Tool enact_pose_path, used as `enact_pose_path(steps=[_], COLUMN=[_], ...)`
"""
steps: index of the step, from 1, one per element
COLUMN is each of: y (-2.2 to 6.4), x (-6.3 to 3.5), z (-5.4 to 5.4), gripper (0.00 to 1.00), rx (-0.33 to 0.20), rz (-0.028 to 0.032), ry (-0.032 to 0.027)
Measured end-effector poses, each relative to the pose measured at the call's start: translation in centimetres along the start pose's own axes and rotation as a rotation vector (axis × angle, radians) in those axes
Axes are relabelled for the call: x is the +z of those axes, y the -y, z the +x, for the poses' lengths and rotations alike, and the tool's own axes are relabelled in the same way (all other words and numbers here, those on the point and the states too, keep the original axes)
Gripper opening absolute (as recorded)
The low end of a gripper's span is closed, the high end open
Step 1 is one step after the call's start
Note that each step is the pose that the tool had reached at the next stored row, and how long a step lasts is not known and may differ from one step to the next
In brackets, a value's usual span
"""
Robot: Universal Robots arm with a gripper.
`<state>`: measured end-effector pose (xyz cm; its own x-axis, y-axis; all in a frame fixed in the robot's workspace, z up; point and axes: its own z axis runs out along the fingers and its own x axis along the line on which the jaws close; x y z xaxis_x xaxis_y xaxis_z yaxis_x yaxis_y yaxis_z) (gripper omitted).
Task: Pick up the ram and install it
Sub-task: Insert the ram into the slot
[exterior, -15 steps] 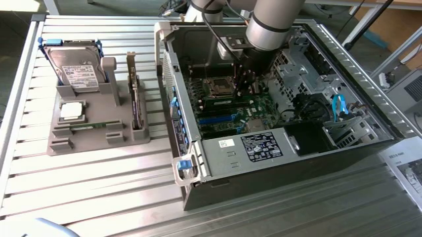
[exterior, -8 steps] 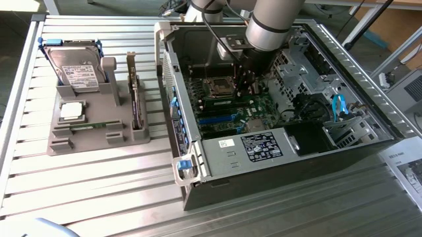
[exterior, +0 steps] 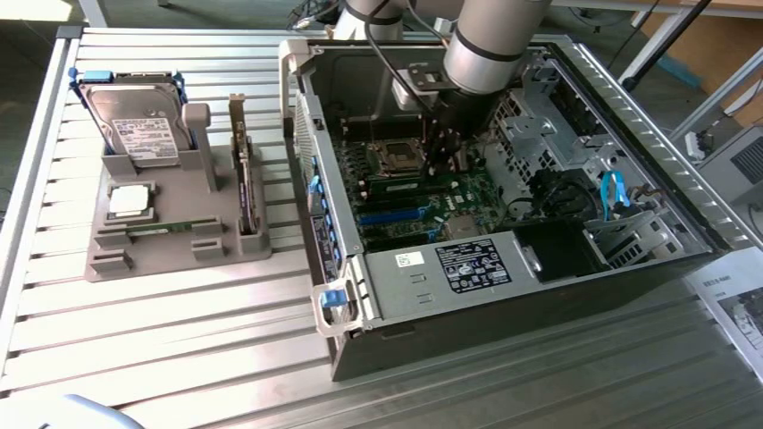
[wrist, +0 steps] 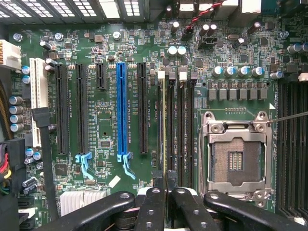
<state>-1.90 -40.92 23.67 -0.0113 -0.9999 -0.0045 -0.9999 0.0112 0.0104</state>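
The ram (wrist: pixel 164 125) appears edge-on as a thin green-yellow strip standing in one of the black memory slots, between the long expansion slots and the processor socket (wrist: pixel 236 159). My gripper (wrist: pixel 166 179) is directly over the strip's near end. Its two black fingers (wrist: pixel 155 202) are pressed together with the strip's edge running in between them. In the exterior view, the gripper (exterior: pixel 448 159) reaches down into the open computer case (exterior: pixel 313 116), just above the motherboard beside the socket.
A grey holder (exterior: pixel 143 259) outside the case, at the exterior view's left, carries a silver hard drive (exterior: pixel 134 125) and an upright card (exterior: pixel 245 179). Inside are a blue expansion slot (wrist: pixel 121 110), the power supply (exterior: pixel 467 265) and a blue cable (exterior: pixel 614 192).
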Motion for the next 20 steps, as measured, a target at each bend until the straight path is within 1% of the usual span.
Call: enact_pose_path(steps=[14,20], y=[0.0,0.0], x=[0.52,0.55], z=[0.0,0.01], gripper=[0.12,0.12], rx=[0.0,0.0], rz=[0.0,0.0], ry=[-0.0001,-0.0001])
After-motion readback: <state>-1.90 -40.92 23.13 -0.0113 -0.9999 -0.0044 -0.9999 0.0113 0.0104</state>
